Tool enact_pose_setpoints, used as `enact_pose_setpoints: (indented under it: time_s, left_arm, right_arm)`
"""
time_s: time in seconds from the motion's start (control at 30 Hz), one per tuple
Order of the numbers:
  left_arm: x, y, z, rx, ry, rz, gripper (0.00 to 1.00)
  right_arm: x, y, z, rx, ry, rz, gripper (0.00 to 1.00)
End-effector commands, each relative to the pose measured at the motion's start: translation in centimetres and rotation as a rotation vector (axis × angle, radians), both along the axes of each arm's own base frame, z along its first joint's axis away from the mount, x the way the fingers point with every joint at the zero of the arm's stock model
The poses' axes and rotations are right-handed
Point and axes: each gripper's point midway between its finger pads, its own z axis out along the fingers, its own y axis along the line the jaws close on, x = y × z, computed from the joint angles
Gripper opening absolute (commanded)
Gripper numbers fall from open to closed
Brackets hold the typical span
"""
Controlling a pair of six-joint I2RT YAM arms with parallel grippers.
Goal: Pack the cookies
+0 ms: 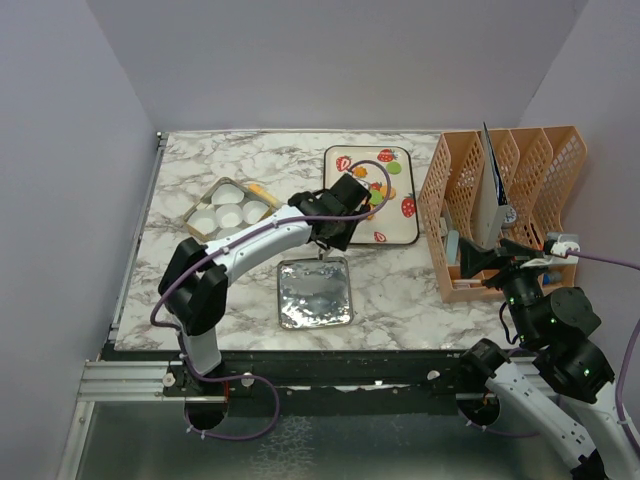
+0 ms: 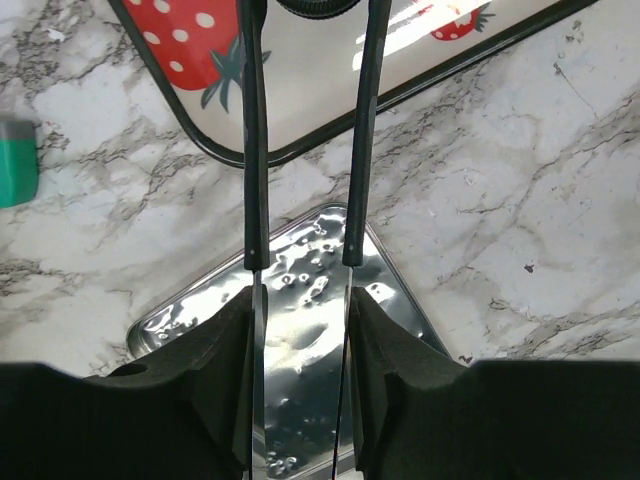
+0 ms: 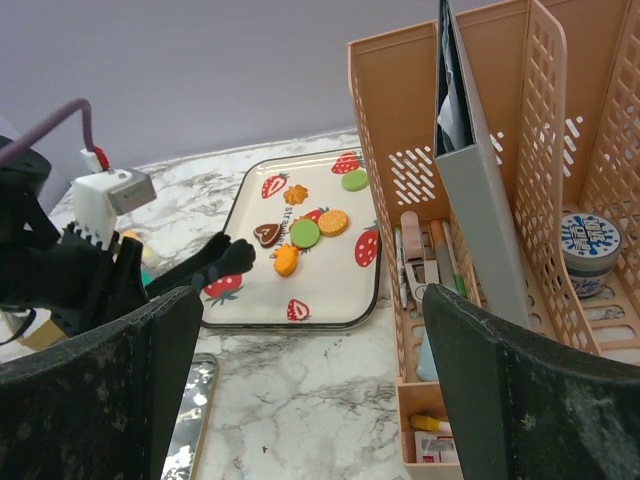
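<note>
The right wrist view alone shows the cookies [image 3: 305, 232] plainly: a brown heart, two green and three orange, lying on the white tray [image 3: 320, 290] from its middle to its far right corner; from above, the left arm [image 1: 250, 245] hides some of them.

The left wrist view alone shows the left gripper [image 2: 305, 100] close up; its fingers hold tongs, whose two arms run parallel with a gap between them, over the tray's near left corner and the far corner of the foil pan [image 1: 315, 295]. The tongs' tips run off the top of that view; a dark round thing [image 2: 315, 5], cut by the same edge, sits in the gap, and I cannot tell whether the tongs clamp it.

Only the top view gives the layout of the table [image 1: 400, 290]: tray at the far edge, right of the middle; pan just nearer, by the middle of the near edge; a tin [image 1: 190, 225] with white cups [image 1: 228, 213] toward the left edge; an orange organizer [image 1: 450, 200] along the right edge.

The right gripper [image 1: 490, 262] hangs toward the near right corner, just beside the organizer, its fingers spread wide; the organizer's wall stands close along the tray's right side, and the left arm lies over the tray's near left part.
</note>
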Motion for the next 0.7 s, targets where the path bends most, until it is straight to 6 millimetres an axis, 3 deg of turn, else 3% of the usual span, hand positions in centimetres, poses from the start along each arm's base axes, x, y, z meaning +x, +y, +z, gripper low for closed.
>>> enact_pose_setpoints:
  time_s: [0.0, 0.23, 0.67]
  left_arm:
    - [0.7, 2.9, 1.6, -0.004, -0.024, 0.076, 0.28]
    - [2.6, 8.4, 2.2, -0.021, -0.027, 0.211, 0.25]
    - [6.0, 21.8, 4.2, -0.044, -0.063, 0.515, 0.25]
  right_arm:
    - [-0.1, -0.2, -0.4, -0.018, 0.003, -0.007, 1.0]
    - [-0.1, -0.1, -0.4, -0.017, 0.004, 0.001, 1.0]
    - [0.1, 0.2, -0.6, -0.028, 0.01, 0.008, 1.0]
